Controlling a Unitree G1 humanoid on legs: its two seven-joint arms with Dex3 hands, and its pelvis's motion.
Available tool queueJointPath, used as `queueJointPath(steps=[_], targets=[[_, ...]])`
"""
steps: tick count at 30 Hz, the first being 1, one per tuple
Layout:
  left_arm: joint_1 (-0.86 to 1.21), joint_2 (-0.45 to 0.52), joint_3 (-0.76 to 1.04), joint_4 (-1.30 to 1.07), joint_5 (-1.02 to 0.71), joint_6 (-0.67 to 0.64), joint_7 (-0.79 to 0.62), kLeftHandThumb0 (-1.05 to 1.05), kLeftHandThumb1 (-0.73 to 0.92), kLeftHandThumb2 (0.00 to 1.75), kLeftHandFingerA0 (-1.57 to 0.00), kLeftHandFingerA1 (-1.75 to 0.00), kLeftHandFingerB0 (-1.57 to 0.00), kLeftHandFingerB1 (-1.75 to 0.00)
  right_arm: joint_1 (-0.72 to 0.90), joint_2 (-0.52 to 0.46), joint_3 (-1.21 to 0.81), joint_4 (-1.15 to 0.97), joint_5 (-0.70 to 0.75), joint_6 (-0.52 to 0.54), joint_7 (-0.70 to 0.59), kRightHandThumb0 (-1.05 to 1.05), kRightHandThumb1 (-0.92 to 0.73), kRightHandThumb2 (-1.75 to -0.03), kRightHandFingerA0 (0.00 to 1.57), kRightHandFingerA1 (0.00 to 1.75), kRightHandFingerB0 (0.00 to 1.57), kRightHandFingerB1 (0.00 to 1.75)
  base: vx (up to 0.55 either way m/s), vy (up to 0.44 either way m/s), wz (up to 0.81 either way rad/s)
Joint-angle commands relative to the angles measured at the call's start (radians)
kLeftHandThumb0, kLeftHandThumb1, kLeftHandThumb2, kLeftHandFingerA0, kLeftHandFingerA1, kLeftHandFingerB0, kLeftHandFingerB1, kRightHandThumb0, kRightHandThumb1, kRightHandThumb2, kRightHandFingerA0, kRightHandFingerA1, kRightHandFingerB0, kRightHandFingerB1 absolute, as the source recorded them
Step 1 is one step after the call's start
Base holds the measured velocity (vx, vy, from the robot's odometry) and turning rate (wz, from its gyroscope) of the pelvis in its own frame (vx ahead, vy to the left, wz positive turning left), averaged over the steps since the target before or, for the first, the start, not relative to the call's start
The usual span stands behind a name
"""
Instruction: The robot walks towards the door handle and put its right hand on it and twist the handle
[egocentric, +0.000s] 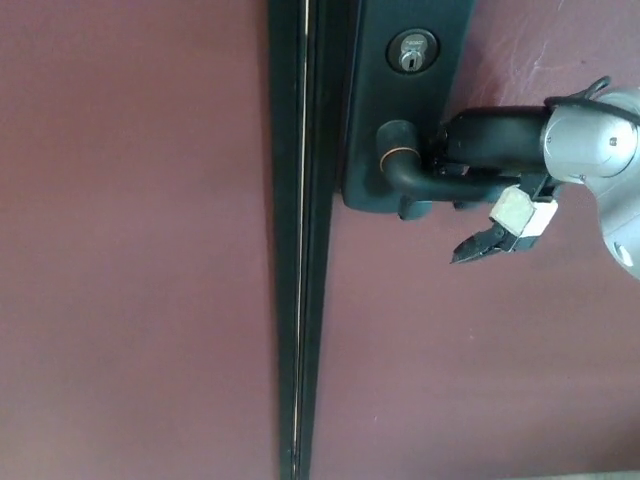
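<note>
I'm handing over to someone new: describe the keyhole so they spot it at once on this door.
Start at the dark vertical door edge running down the maroon door; just right of it sits a black metal backplate. Near the plate's top is the round silver keyhole cylinder, above the curved black lever handle at the open right hand. It is the only bright, round part.
</note>
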Motion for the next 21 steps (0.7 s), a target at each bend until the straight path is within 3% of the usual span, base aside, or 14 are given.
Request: queueJointPath(steps=[1,21], targets=[[0.020,0.011,-0.005,0.001,0.018,-0.010,-0.001,-0.33,0.46,0.59,-0.68,-0.76,-0.58,-0.66,0.015,0.031,-0.095,-0.001,0.076,0.033,-0.003,-0.71,-0.43,-0.81,0.00,0.07,0.05,0.16,0.00,0.000,0.00],[0.049,0.013,-0.008,0.000,0.014,-0.022,-0.008,-0.34,0.46,0.58,-0.69,-0.72,-0.60,-0.66,-0.034,0.013,-0.127,-0.037,0.039,0.067,0.110,-0.75,-0.44,-0.82,0.00,0.03,0.02,0.10,0.00,0.000,0.00]])
